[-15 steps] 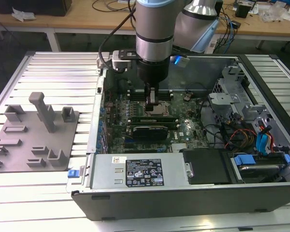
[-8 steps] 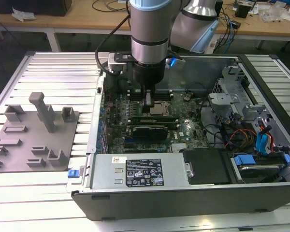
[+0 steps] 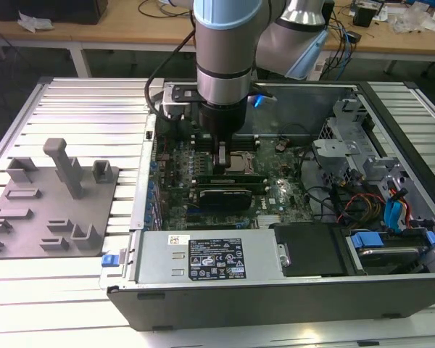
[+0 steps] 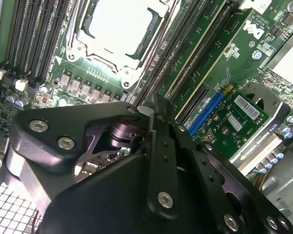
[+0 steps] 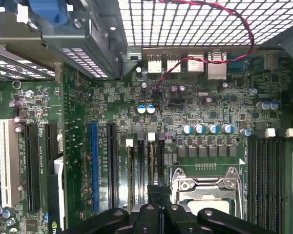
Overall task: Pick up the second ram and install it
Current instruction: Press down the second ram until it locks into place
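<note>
The black gripper (image 4: 154, 122) fills the foreground in the second wrist view, its fingers drawn together over the memory slots beside the processor socket (image 4: 119, 29). In the exterior view the gripper (image 3: 220, 161) reaches straight down into the open computer case (image 3: 391, 130), apparently pressing the second ram (image 3: 225, 177), a long green stick, into a slot next to the socket. One installed stick can be made out; another cannot be told. One grey fixture plate (image 3: 51, 199) lies outside the case.
</note>
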Motion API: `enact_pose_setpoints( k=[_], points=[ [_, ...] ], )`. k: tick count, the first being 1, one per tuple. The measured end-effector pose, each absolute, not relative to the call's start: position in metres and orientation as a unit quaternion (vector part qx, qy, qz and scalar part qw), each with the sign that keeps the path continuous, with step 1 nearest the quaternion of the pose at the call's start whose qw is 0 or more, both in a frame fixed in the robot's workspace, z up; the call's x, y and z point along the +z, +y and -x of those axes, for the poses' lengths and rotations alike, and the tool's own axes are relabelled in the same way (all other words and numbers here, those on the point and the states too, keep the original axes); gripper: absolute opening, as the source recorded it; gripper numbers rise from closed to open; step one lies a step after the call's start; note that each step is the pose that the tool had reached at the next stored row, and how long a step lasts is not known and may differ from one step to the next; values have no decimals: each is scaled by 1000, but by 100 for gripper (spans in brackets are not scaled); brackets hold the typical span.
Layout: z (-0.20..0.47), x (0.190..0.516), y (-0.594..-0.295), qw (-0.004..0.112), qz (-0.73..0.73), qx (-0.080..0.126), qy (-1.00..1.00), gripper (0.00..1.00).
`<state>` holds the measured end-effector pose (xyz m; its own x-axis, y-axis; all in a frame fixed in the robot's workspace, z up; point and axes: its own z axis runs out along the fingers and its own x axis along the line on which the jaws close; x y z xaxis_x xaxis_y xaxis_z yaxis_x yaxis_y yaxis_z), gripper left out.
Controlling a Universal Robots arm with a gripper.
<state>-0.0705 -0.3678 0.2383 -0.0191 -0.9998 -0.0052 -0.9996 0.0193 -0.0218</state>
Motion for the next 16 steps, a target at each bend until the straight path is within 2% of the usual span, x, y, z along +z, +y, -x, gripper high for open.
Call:
enact_pose_setpoints(
  k=[16],
  points=[
    [70, 230, -368, 11, 700, -6, 714, 8]
  ],
)
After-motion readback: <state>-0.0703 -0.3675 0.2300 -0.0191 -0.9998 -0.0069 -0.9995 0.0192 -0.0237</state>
